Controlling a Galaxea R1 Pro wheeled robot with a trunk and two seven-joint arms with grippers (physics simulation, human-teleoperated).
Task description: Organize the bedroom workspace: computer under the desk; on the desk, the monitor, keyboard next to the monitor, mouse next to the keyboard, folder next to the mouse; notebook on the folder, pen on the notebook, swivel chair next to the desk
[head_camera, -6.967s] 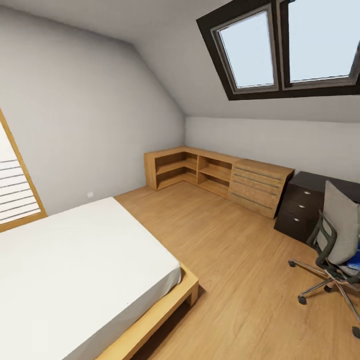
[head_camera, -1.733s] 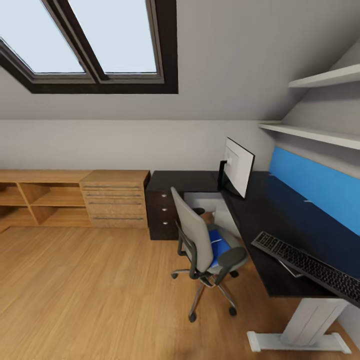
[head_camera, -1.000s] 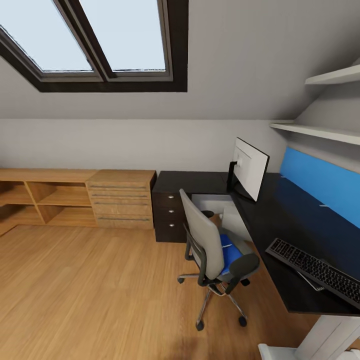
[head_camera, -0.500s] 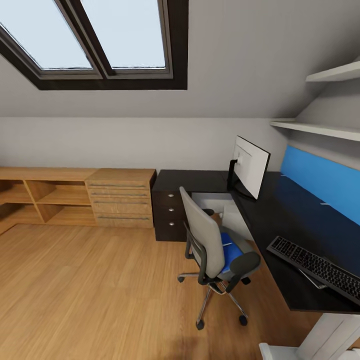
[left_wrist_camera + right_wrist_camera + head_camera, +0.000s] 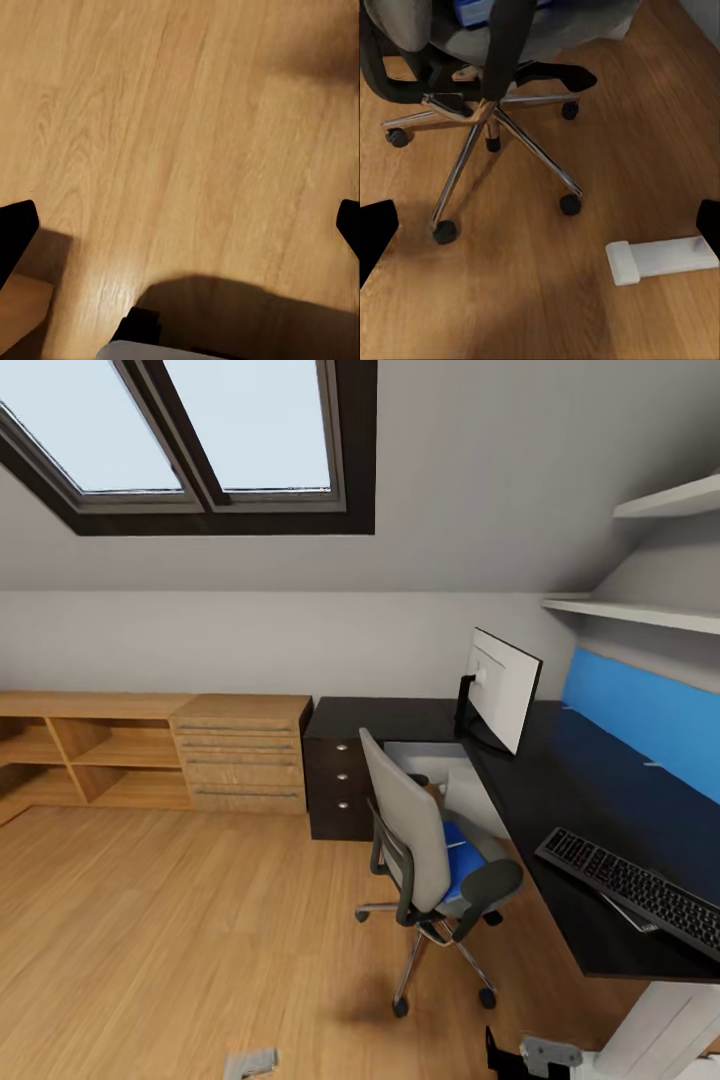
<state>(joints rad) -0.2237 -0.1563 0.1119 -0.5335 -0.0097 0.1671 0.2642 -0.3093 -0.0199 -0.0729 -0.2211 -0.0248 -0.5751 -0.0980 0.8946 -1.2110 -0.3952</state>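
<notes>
Since a moment ago the camera has tilted slightly down, so both grippers now peek in at the bottom of the head view, left gripper (image 5: 250, 1063) and right gripper (image 5: 535, 1053). The swivel chair (image 5: 420, 850) stands just beside the table (image 5: 560, 800), the blue folder (image 5: 458, 860) on its seat; monitor (image 5: 503, 688) and keyboard (image 5: 632, 888) sit on the table. Both arms hang low over the floor (image 5: 180, 930), jaws spread wide and empty; the right wrist faces the chair's base.
</notes>
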